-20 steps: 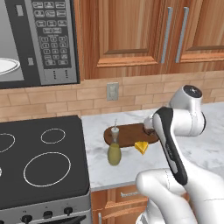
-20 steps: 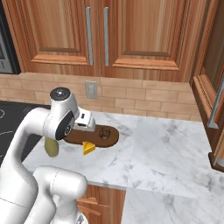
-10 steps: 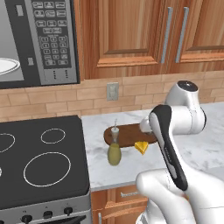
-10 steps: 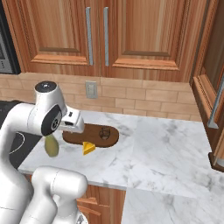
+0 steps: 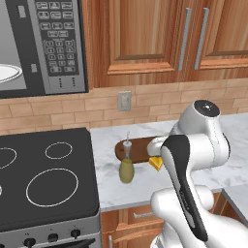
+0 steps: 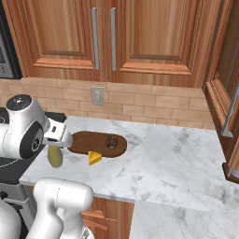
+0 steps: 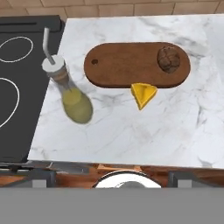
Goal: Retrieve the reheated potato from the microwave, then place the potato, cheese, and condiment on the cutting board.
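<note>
Jaws wide open, arm swung left, potato (image 7: 169,59) on cutting board (image 7: 122,65)

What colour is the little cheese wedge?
Yellow-orange; the cheese shows best in the hand view.

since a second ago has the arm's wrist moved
Yes. In the right base view the arm's round wrist joint has swung left, away from the wall outlet, to hang over the counter's stove end; the cutting board has stayed put.
</note>
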Robot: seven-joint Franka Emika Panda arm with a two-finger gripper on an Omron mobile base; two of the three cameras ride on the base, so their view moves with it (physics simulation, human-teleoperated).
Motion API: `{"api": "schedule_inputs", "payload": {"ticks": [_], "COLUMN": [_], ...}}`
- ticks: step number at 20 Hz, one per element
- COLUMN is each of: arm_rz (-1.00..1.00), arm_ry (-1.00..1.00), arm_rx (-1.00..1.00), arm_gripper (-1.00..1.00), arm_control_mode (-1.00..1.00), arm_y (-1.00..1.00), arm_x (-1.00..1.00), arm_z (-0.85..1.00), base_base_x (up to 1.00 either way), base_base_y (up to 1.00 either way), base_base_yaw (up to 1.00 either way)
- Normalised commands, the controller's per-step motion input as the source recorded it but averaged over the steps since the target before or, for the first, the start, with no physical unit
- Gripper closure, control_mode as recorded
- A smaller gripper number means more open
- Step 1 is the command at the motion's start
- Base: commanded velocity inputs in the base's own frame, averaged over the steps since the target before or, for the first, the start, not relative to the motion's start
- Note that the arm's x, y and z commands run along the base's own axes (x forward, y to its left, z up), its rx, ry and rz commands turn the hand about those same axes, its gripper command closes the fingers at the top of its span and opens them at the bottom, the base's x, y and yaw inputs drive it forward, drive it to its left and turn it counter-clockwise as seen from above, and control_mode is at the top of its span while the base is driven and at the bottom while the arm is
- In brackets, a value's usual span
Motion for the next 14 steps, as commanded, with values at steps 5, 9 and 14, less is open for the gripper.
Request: {"api": "schedule_inputs", "payload": {"ticks": [5,9,14], "arm_rz": [-0.23,-0.26,-0.23], "arm_ry": [-0.24,-0.06,0.0], "arm_rx": [0.0,0.0,-0.02], "arm_gripper": [-1.0,-1.0,-1.0], "arm_control_mode": [-1.0,-1.0,-1.0], "arm_y": [0.41,0.48,0.48], "arm_x": [-0.4,-0.15,-0.16], "arm_z": [0.01,0.03,0.07], "base_base_x": [0.0,0.0,0.0], "base_base_y": [0.0,0.0,0.0], "base_base_yaw": [0.0,0.0,0.0]}}
